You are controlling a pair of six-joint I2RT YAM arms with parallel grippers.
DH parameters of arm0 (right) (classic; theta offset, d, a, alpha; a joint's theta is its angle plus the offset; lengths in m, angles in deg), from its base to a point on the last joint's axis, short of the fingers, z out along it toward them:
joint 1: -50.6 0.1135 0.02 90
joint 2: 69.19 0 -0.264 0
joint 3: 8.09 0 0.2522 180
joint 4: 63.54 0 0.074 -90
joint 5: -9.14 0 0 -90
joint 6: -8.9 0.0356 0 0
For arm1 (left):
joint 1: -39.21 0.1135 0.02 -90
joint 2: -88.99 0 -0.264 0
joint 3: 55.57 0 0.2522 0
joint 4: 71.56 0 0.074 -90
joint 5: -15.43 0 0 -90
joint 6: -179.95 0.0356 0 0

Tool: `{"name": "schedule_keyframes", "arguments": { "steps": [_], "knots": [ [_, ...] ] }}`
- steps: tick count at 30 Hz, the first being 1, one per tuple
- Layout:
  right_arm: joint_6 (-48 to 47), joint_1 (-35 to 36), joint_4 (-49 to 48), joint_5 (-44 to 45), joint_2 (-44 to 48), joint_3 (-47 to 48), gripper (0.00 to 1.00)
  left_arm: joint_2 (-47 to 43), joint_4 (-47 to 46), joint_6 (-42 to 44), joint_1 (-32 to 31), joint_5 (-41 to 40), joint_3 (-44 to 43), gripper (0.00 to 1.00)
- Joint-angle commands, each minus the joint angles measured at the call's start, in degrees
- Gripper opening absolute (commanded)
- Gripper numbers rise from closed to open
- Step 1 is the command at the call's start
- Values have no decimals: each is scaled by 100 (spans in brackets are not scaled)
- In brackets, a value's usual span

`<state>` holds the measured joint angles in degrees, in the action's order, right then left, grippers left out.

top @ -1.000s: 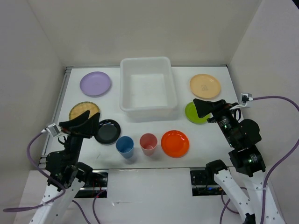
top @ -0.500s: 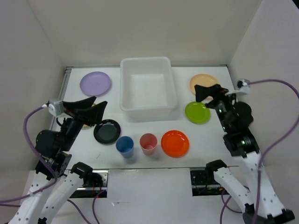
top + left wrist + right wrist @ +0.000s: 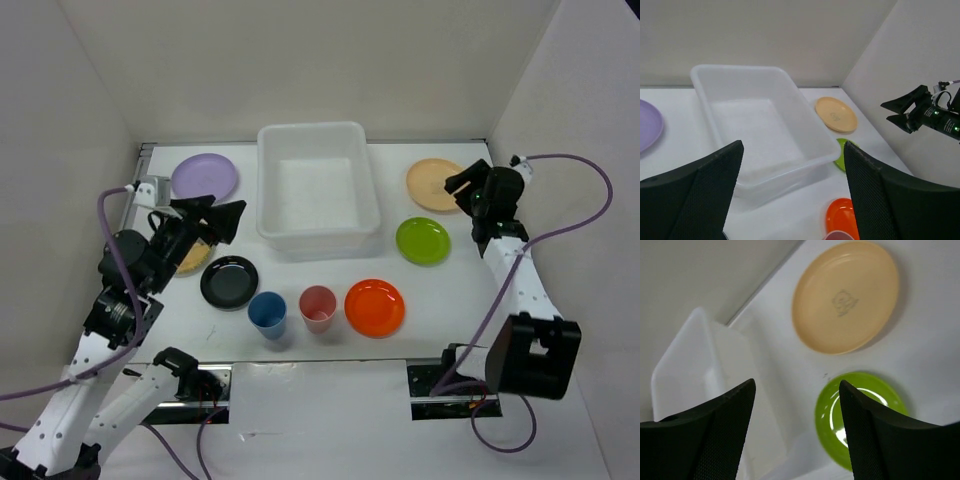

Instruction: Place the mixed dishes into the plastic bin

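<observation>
The plastic bin [image 3: 266, 190] stands empty at the back centre. Around it lie a lilac plate [image 3: 204, 179], a peach plate [image 3: 430, 180], a lime plate [image 3: 423, 241], a black plate [image 3: 229, 282], an orange plate [image 3: 375, 307], a blue cup [image 3: 268, 313] and a pink cup [image 3: 318, 307]. My left arm partly hides a tan woven plate [image 3: 192, 260]. The left gripper [image 3: 226, 212] hangs open and empty, left of the bin [image 3: 805, 107]. My right gripper [image 3: 457, 186] is open and empty above the peach plate's [image 3: 845, 295] right edge, with the lime plate [image 3: 862, 410] below it.
White walls close in the table on the left, back and right. The right arm's purple cable [image 3: 570, 200] loops along the right wall. From the left wrist I see the right gripper [image 3: 897, 111] in the air at the far right.
The left arm rose, the right came down, and both reached back. The left gripper swung from over the tan and black plates toward the bin. The right gripper went from over the lime plate to the peach plate.
</observation>
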<state>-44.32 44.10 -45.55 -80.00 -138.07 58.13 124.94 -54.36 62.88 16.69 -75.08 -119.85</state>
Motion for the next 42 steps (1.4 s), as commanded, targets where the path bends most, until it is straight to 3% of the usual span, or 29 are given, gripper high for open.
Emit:
{"name": "schedule_keyframes", "arguments": {
  "steps": [1, 8, 13, 17, 21, 35, 42],
  "knots": [
    [435, -746, -414, -753, -651, 106, 73, 448, -1, 228, 29, 42, -265, 89],
    [638, -897, -686, -500, -1732, 176, 75, 853, 236, 115, 29, 245, -459, 90],
    [857, -897, -932, -499, -2357, 369, 69, 510, 577, 114, 29, 166, -467, 72],
    [1007, -897, -1065, -429, -2796, 571, 66, 326, 781, 114, 29, 104, -538, 74],
    [1007, -897, -1012, -359, -3367, 992, 63, 273, 992, 175, 29, -10, -661, 65],
    [1016, -897, -837, -297, -4282, 1503, 62, 765, 948, 281, 29, 174, -801, 68],
    [1086, -897, -625, -297, -4511, 1845, 38, 879, 957, 597, 29, 104, -801, 69]
  ]
}}
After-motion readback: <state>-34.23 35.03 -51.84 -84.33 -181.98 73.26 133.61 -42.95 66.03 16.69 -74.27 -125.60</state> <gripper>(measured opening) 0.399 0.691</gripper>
